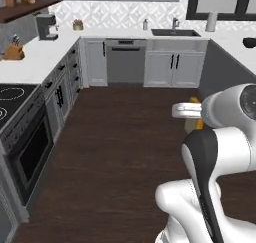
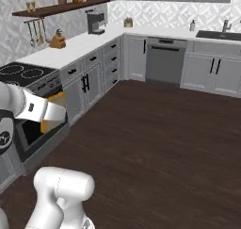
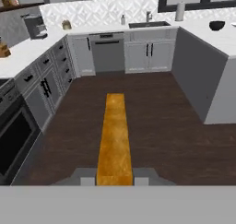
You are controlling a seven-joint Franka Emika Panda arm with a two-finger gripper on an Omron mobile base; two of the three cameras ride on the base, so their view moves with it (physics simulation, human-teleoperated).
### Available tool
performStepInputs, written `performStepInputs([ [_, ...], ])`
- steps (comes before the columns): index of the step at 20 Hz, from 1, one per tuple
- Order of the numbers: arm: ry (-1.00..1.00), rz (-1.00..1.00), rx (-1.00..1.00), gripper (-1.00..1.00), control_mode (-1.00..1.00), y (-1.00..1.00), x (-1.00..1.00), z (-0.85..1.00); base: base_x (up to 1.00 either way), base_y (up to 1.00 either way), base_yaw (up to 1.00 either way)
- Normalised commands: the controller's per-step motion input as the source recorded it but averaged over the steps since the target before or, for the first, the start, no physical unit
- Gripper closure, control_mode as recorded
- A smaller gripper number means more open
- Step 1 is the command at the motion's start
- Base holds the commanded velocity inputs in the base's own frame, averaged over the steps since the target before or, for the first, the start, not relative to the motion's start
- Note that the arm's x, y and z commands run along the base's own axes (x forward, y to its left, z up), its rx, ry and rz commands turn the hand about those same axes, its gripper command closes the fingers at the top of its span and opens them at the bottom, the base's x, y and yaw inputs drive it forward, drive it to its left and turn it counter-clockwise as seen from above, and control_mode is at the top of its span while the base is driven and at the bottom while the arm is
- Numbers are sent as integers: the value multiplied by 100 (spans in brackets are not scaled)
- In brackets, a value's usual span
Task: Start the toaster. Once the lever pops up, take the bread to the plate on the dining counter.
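Golden-orange bread [image 3: 115, 140] sits clamped edge-on in the claw [image 3: 115, 179], whose two dark tips are drawn in tight against the slice's flat faces. The slice is carried in the air above the dark wood floor [image 3: 152, 126], well clear of every bench. From the left base camera a sliver of orange bread [image 1: 199, 122] peeks out behind the white arm. A dark bowl [image 3: 216, 25] rests near the back end of the white bench [image 3: 216, 38] on the right; its contents cannot be made out.
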Motion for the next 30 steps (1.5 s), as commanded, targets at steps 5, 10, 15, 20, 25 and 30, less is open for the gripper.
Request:
performStepInputs([
  [5, 0, 0, 0, 100, 100, 0, 0, 0, 90, -62, -38],
  [10, 0, 0, 0, 100, 100, 0, 0, 0, 100, -32, -24],
  [15, 0, 0, 0, 100, 100, 0, 0, 0, 100, -59, -16],
  [20, 0, 0, 0, 100, 100, 0, 0, 0, 100, -92, -10],
  [25, 0, 0, 0, 100, 100, 0, 0, 0, 96, -100, -12],
  [30, 0, 0, 0, 100, 100, 0, 0, 0, 44, -100, -10],
])
